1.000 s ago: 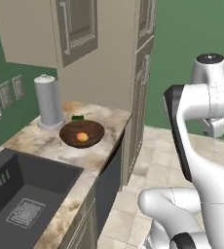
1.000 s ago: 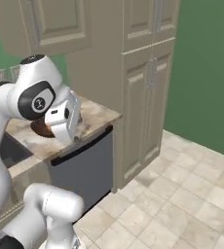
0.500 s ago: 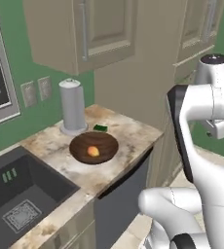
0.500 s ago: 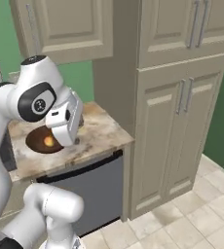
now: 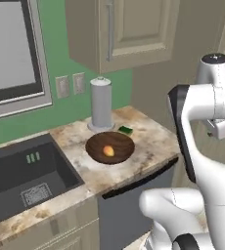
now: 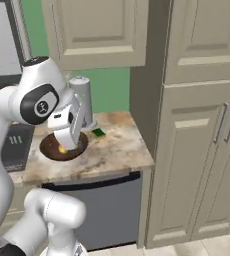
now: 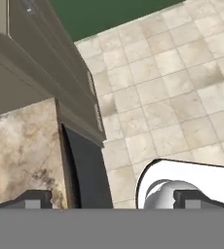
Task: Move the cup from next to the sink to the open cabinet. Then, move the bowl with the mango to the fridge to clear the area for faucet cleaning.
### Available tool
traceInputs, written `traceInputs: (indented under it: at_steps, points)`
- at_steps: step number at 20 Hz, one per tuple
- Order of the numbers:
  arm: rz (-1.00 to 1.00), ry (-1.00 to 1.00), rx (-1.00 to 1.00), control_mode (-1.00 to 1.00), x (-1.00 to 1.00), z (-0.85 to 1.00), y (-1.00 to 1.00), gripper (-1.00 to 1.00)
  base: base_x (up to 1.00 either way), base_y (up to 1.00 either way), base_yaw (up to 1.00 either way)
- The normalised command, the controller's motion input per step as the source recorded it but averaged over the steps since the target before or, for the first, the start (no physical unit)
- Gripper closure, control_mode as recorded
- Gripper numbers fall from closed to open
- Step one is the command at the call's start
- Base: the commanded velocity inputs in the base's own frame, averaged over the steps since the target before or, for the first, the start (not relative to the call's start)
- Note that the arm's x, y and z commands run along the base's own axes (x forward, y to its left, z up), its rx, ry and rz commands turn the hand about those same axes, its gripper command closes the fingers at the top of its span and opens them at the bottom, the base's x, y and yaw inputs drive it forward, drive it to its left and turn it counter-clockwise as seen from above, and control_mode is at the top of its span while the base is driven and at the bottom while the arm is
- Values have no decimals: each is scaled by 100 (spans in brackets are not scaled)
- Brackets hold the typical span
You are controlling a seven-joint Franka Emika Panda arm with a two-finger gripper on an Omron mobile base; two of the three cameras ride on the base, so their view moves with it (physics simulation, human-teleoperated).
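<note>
Bowl (image 5: pixel 110 148) with mango (image 5: pixel 108 151) sitting on the bench (image 5: pixel 153 141), right of the sink (image 5: pixel 21 176). Jaws wide apart, empty, off past the bench edge. Best to swing back over the near rim, descend straight, and lift level.

The dark brown bowl (image 5: pixel 110 148) holding the mango (image 5: pixel 108 151) sits right of the sink (image 5: pixel 21 178).
</note>
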Motion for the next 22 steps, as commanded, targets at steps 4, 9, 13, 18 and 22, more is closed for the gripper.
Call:
traceInputs:
  at_steps: [4, 9, 13, 18, 22]
  points:
    - [0, 0, 0, 100, 0, 0, 0, -100, 2, 52, 59]
    - [0, 0, 0, 100, 0, 0, 0, -100, 44, 4, 49]
    - [0, 0, 0, 100, 0, 0, 0, -100, 63, -3, 37]
    - [21, 1, 9, -100, 15, -13, -48, -100, 23, -14, 13]
    - [42, 21, 20, -100, 0, -58, -76, -100, 0, 0, 0]
